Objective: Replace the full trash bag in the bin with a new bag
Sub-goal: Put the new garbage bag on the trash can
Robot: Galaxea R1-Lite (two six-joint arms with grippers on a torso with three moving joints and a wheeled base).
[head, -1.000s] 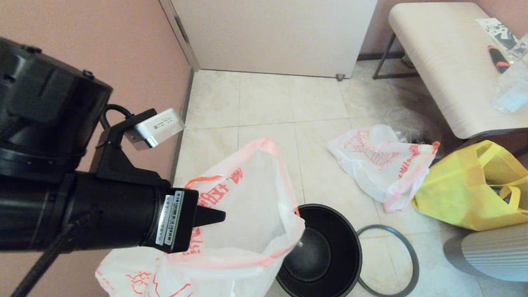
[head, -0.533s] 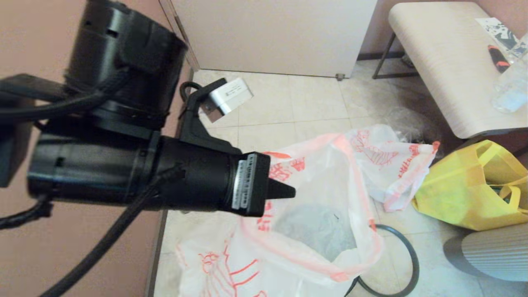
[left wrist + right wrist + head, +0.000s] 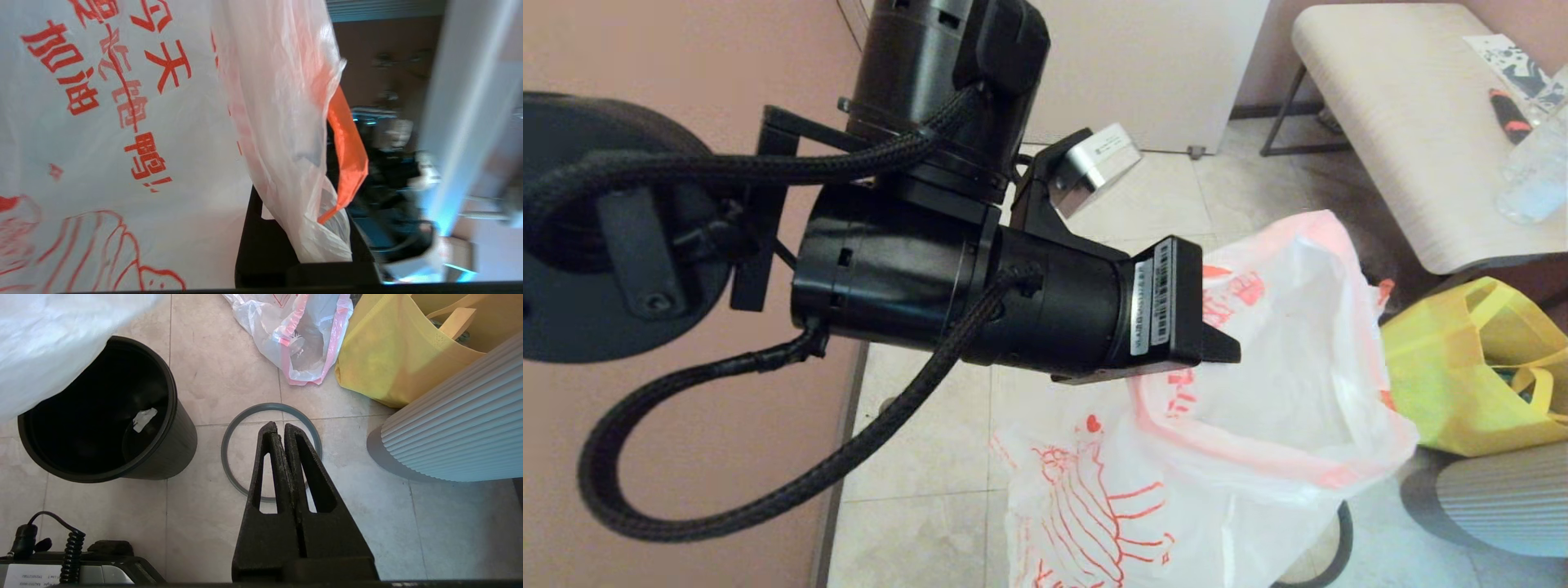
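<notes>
White plastic now covers the spot where, a second ago, you could see the black bin from the head camera. Your left end effector (image 3: pixel 1225 353) has swung across from the wall side, carrying the new bag (image 3: pixel 1258 392) with it. The bag now hangs in front of the yellow tote (image 3: pixel 1462 376). That end effector is clenched on the film near the bag's pinkish edge, and the left wrist view shows the plastic bunched between its fingers.

From the right wrist view, the bin (image 3: pixel 179 433) stands upright on the floor with only a small pale scrap inside. The bag's lower part hangs above its far side and is not yet in it. The grey hoop (image 3: pixel 225 449) lies flat on the tiles just beside the bin. The full bag (image 3: pixel 298 339) lies against the tote, well clear.

Your right end effector (image 3: pixel 282 428) is parked over the hoop, pressed shut on nothing.

The carry looks nearly done. You probably still have to lower the bag in, spread its mouth over the rim, then refit the hoop.
</notes>
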